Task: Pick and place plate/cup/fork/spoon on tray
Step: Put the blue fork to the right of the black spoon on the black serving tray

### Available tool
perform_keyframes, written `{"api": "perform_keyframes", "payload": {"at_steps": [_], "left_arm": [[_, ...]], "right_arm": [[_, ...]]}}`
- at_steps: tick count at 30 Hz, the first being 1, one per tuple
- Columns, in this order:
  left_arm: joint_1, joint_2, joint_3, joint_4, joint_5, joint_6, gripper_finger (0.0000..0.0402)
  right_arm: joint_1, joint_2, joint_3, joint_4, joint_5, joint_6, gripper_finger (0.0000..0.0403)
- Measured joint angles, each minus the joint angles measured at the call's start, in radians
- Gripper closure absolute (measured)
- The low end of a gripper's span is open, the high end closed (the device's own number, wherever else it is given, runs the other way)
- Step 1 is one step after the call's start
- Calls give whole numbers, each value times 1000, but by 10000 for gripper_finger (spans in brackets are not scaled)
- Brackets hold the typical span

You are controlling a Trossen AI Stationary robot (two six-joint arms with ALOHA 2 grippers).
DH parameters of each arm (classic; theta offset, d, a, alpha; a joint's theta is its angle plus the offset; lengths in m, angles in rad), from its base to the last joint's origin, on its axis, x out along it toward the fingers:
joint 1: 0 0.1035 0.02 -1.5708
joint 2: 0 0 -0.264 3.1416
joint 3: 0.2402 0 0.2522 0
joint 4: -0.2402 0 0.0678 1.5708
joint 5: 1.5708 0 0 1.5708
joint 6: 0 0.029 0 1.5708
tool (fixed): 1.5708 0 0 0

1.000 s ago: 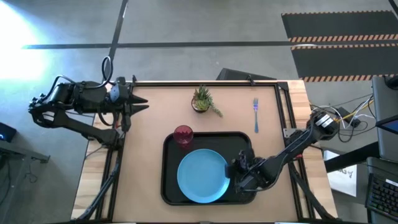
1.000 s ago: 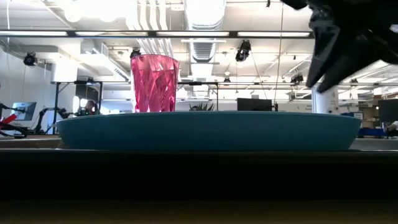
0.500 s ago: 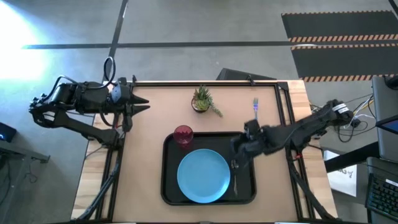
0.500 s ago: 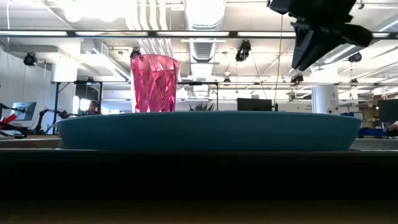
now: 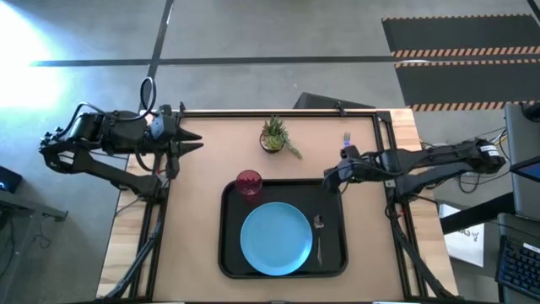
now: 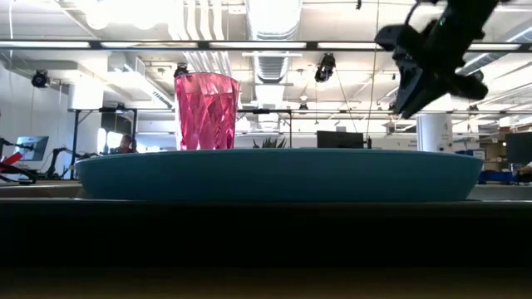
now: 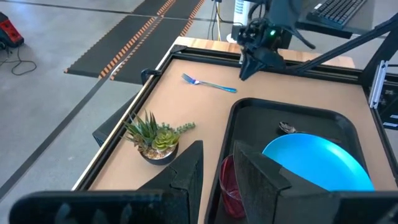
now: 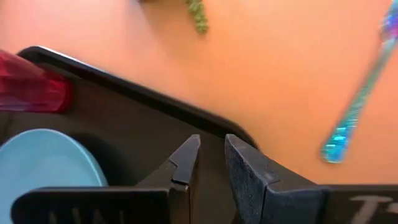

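The black tray [image 5: 333, 190] lies on the table's near middle. On it are the light-blue plate [image 5: 276, 239], the red cup [image 5: 248, 183] standing at its far left corner, and the dark spoon [image 5: 319, 228] lying right of the plate. The blue-handled fork [image 5: 346, 142] lies on the bare table beyond the tray's far right corner, and also shows in the right wrist view [image 8: 357, 109]. My right gripper [image 5: 329, 180] hovers over the tray's far right corner, narrowly open and empty. My left gripper [image 5: 192, 141] waits at the table's far left edge, narrowly open and empty.
A small potted green plant [image 5: 274, 135] stands on the table beyond the tray, left of the fork. Bare tabletop lies left of the tray and between the plant and the fork. A raised dark frame runs along the table's edges [image 5: 384, 143].
My right gripper has risen from low over the tray's right part, beside the plate, and gone toward the table's far edge to the tray's far right corner. The spoon, hidden under the gripper a second ago, now lies in the open on the tray.
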Motion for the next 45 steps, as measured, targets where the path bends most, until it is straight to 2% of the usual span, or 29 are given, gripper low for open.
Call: {"api": "perform_keyframes", "payload": {"at_steps": [4, 8, 12, 16, 22, 27, 32, 35, 41, 45], "left_arm": [[0, 1, 0, 0, 0, -1, 329], [0, 1, 0, 0, 0, -3, 329], [0, 0, 0, 0, 0, -5, 329], [0, 0, 0, 8, 0, -5, 329], [0, 6, 0, 22, 0, -5, 329], [0, 16, 0, 33, 0, -5, 329], [0, 24, 0, 32, 0, -5, 329], [0, 25, 0, 29, 0, -5, 329], [0, 13, 0, 23, 0, -4, 329], [0, 6, 0, 23, 0, -4, 329]], "right_arm": [[-34, -31, -108, 155, -20, -37, 339], [-63, -32, -131, 193, -21, -74, 339], [-105, -15, -83, 107, -49, -125, 332], [-177, 9, -5, -74, -93, -148, 313], [-310, 60, 78, -263, -205, -227, 284], [-422, 107, 108, -259, -249, -359, 273], [-548, 168, 113, -255, -356, -476, 276], [-608, 213, 110, -257, -385, -529, 277], [-690, 296, 110, -254, -398, -618, 277], [-741, 351, 109, -237, -448, -667, 279]]}}
